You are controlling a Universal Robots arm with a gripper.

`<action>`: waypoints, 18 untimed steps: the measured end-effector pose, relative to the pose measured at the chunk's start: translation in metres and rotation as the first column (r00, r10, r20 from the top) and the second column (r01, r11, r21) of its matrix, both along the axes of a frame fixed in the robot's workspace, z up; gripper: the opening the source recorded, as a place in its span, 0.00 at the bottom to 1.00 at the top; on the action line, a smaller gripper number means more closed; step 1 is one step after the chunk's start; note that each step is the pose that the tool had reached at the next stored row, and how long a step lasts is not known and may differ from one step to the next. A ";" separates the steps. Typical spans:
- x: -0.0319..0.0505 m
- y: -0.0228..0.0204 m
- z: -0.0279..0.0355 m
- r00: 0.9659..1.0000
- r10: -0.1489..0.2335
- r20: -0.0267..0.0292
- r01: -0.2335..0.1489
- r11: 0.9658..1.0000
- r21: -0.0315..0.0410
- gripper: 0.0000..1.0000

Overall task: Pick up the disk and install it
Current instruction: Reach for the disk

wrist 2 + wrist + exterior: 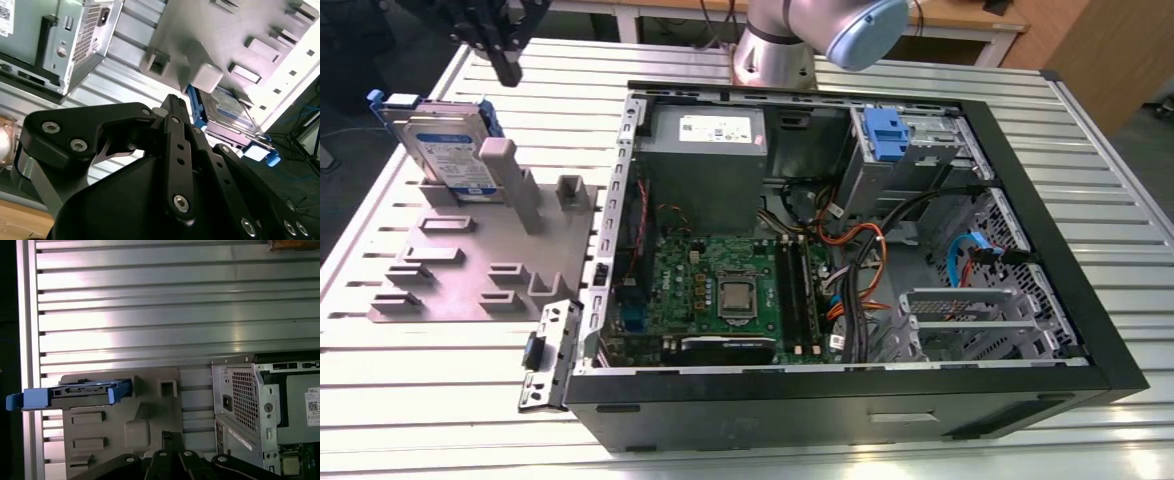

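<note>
Hung the gripper (508, 70) over the grey slotted tray (480, 240), jaws pressed together on nothing. Found the disk (447, 150) standing on edge in that tray, just below the jaws and apart from them; to one side, the open computer case (854, 400).

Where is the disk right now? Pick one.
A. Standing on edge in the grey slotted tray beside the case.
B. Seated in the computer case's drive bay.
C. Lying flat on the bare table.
A: the disk stands on edge in the grey tray, outside the open computer case, on the exterior view's left of it.
</note>
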State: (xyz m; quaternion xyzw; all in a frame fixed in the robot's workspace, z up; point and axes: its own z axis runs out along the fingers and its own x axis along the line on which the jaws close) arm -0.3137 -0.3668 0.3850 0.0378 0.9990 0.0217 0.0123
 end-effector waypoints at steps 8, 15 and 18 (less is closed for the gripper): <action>-0.0133 0.0003 -0.0007 1.000 0.000 0.000 0.000 1.000 0.000 0.11; -0.0136 0.0002 -0.0007 1.000 0.000 0.000 0.000 1.000 0.000 0.11; -0.0156 0.0003 -0.0007 1.000 0.000 0.000 0.000 1.000 0.000 0.11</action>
